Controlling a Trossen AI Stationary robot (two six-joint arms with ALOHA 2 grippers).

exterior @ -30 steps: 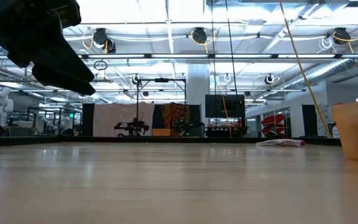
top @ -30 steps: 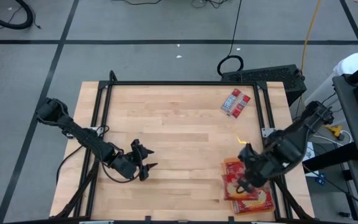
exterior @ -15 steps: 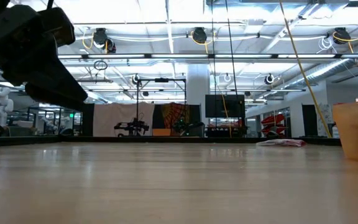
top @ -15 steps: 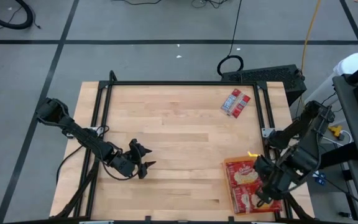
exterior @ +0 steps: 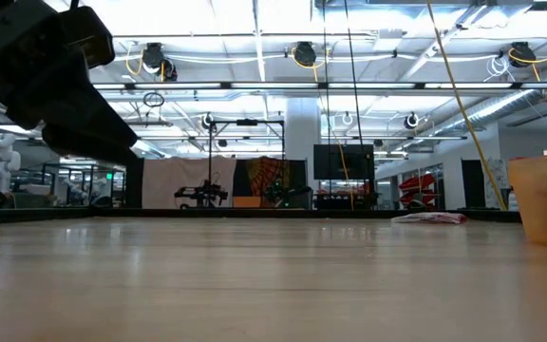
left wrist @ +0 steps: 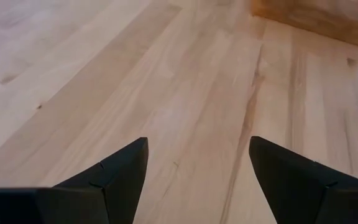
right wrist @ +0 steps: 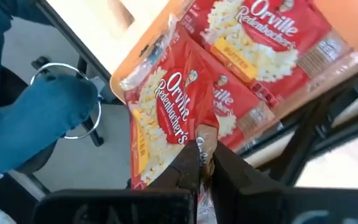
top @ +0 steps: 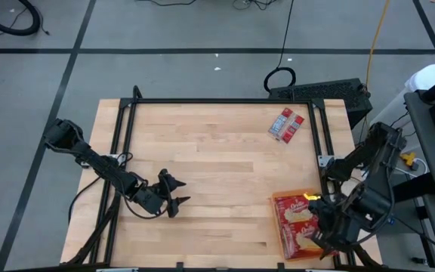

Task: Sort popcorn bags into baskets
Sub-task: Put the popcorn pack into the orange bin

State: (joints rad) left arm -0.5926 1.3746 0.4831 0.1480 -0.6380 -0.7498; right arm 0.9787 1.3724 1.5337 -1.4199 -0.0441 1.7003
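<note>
An orange tray (top: pixel 289 194) sits near the table's near right corner with red popcorn bags (top: pixel 297 215) lying flat in it. My right gripper (top: pixel 325 230) hovers at the tray's right side, shut on one bag (right wrist: pixel 166 112) that reaches out over the tray's rim (right wrist: pixel 143 50). Another bag (right wrist: pixel 260 37) lies farther in. Two more bags (top: pixel 286 125) rest flat near the far right corner. My left gripper (top: pixel 176 198) is open a hand's width above bare wood at the near left, its fingertips apart around (left wrist: pixel 197 162). My right gripper pinches the red bag between its two fingers at an edge strip (right wrist: pixel 201 134) close to a corner. The picture side of the bag faces the camera. The rest of it slants away over the other bags and the tray's rim; whether it is lifted clear I cannot tell.
A black frame (top: pixel 202 100) runs around the tabletop's edges. The wide middle of the table (top: pixel 217 166) is bare wood. Past the table's right edge, something blue (right wrist: pixel 42 112) and dark equipment (top: pixel 429 128) stand close to my right arm.
My right gripper has moved from over the middle of the tray toward the table's right and near edges, uncovering the bags with their yellow pictures. It now stands at the tray's right side.
</note>
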